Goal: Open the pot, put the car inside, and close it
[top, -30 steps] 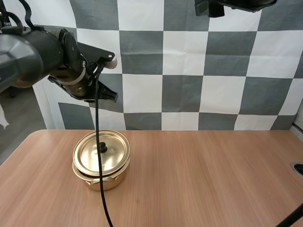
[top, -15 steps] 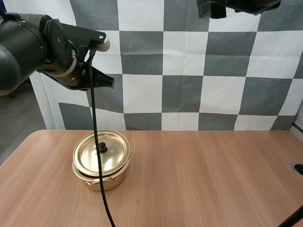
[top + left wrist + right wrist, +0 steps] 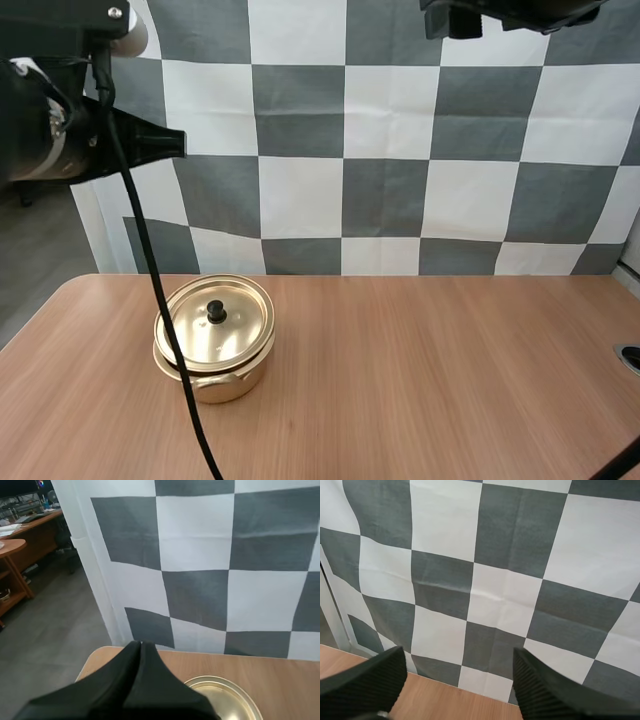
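One gold pot (image 3: 215, 375) standing on the left part of the wooden table (image 3: 430, 370), closed by its lid (image 3: 235, 335) with the black knob (image 3: 214, 311) on top. Well above it and apart from it, left gripper (image 3: 140, 645), fingers pressed together into one dark wedge, gripping nothing. Farther out, high on the other side, right gripper (image 3: 456, 655) spread wide, nothing between its ribbed fingers (image 3: 375, 677).

Robotics lab or test station, two black robot arms raised above a plain wood-grain tabletop (image 3: 450, 380), left arm (image 3: 45, 140) over its left end, right arm (image 3: 505, 12) high over the far side, a small golden lidded pot (image 3: 213, 340) standing on the tabletop
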`<state>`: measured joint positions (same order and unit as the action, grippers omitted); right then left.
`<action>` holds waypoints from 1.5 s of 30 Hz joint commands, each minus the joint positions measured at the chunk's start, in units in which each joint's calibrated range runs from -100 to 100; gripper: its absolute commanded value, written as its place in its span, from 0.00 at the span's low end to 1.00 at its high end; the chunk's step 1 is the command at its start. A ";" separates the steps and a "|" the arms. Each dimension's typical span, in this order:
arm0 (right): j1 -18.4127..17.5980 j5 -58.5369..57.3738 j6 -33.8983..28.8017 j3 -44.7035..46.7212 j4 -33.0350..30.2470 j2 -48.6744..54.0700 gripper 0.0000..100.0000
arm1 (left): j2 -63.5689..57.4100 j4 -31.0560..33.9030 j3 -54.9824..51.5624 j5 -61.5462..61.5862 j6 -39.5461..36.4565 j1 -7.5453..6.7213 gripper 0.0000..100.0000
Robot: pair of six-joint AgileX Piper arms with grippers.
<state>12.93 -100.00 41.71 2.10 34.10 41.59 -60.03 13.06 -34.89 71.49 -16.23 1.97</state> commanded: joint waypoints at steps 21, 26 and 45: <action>0.02 13.78 0.10 32.41 -8.30 14.08 0.00 | -33.05 -8.52 -23.80 -6.78 1.89 0.03 0.00; 0.02 15.61 -0.01 32.41 -7.22 14.08 0.00 | -35.95 -8.62 -34.36 -16.27 1.89 -0.45 0.00; -0.88 13.48 0.39 32.41 -6.37 14.08 0.00 | -39.97 -14.52 -65.11 -48.81 1.89 -0.55 0.00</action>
<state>12.76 -86.70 42.04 34.52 28.62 55.63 -100.00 -1.48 -99.31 23.16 -14.34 1.48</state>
